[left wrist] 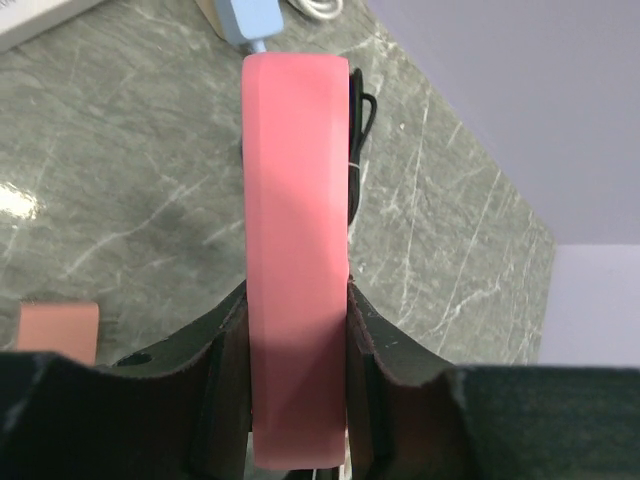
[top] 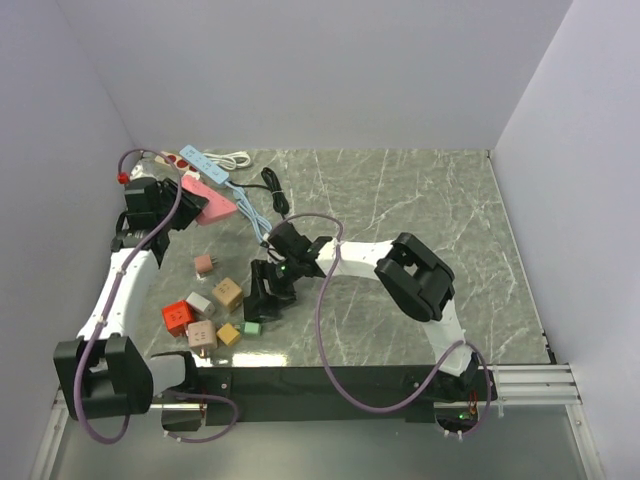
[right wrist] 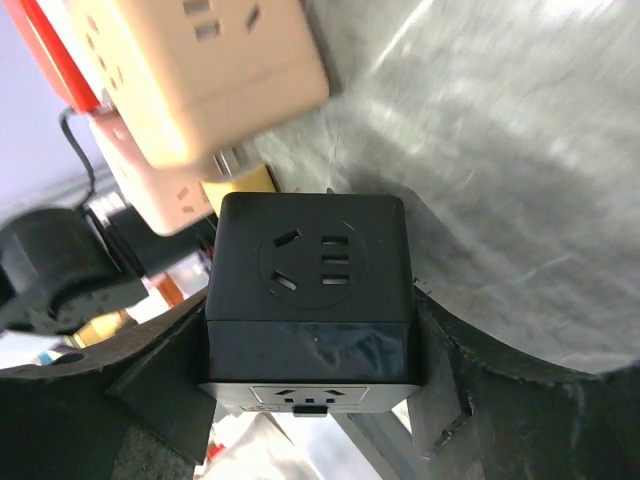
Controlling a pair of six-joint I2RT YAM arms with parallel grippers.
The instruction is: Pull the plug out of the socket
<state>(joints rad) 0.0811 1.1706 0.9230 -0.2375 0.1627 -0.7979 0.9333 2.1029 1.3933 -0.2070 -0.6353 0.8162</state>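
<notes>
The left hand (top: pixel 188 203) reaches to the far left of the grey-green marbled surface (top: pixel 420 220), closed on a flat pink plastic socket block (top: pixel 212 204). From overhead this block reads as a tilted pink wedge. The left wrist camera shows the block (left wrist: pixel 297 250) standing on edge, pinched on both faces by the dark fingers (left wrist: pixel 226 345). A black cable (left wrist: pixel 358 130) runs just beside its right face. Whether that cable joins the block cannot be told. Beyond it lies a light blue power strip (top: pixel 208 166), with a white coiled cord (top: pixel 236 158) at its far end. The right hand (top: pixel 268 292) sits near the middle of the surface, and from above its load is only a dark mass. The right wrist camera shows it clamped on a black cube-shaped socket adapter (right wrist: pixel 310 270), outlet holes on the upper face and another outlet on the face below. No view shows plug pins on this adapter clearly. Loose cubes lie close by to the left: a tan one (top: pixel 228 292), a red one (top: pixel 178 317), a yellow one (top: pixel 229 334), a small green one (top: pixel 251 327) and a small pink one (top: pixel 203 264). From the right wrist the tan cube (right wrist: pixel 190 60) looms large just beyond the black adapter.
</notes>
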